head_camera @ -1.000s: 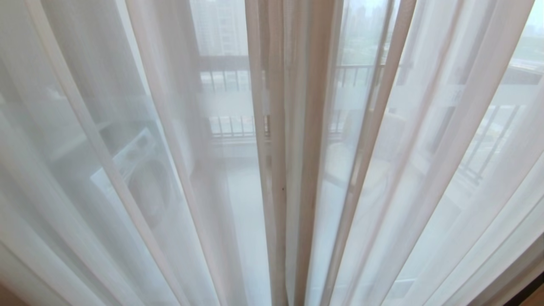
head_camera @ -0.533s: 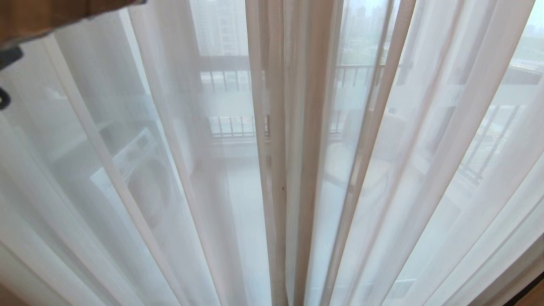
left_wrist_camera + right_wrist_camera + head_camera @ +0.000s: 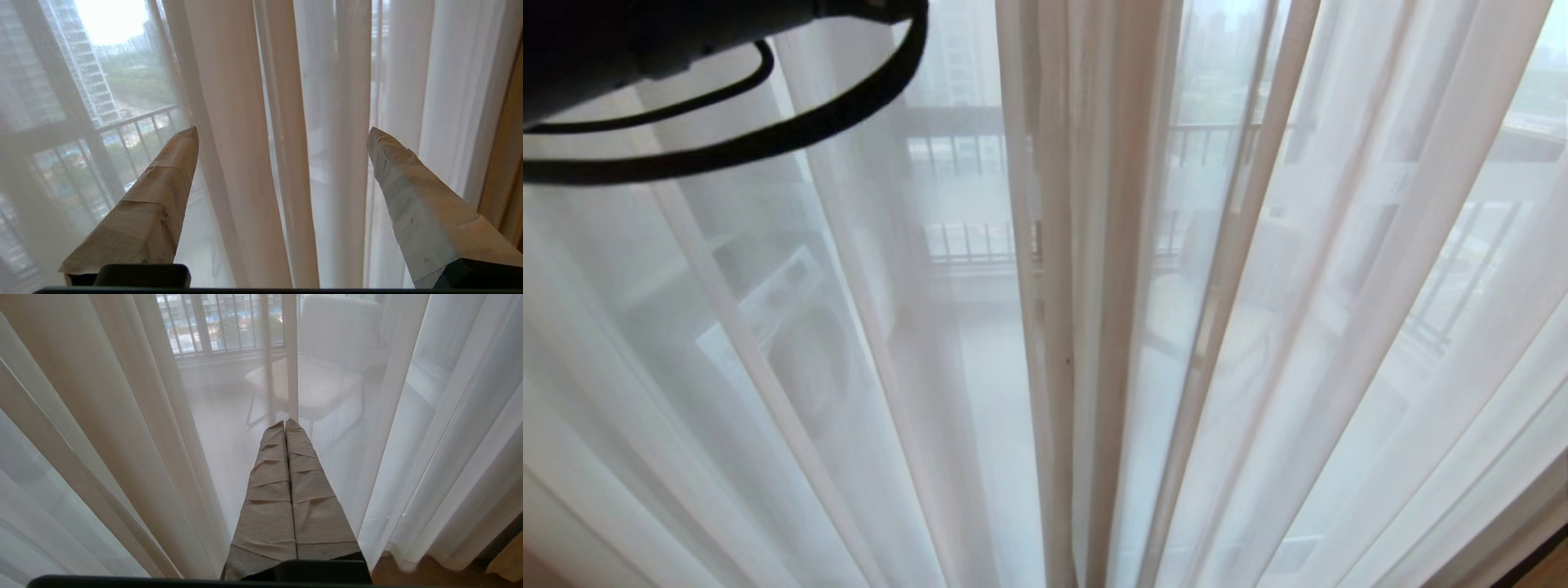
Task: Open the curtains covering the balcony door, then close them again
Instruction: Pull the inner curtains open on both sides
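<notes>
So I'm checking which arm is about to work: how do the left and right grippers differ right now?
The left gripper has its fingers spread wide toward a fold of the sheer curtains; the right gripper has its fingers pressed together. The left points level at the curtain folds, the right down toward the floor. Both have tape-wrapped fingers and hold nothing.

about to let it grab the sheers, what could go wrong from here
The open left pincer faces several thin folds of the sheer curtains; it may pinch only one layer and slip. The arm's black cable hangs close to the fabric and could snag. The right pincer is shut, so no backup grip.
</notes>
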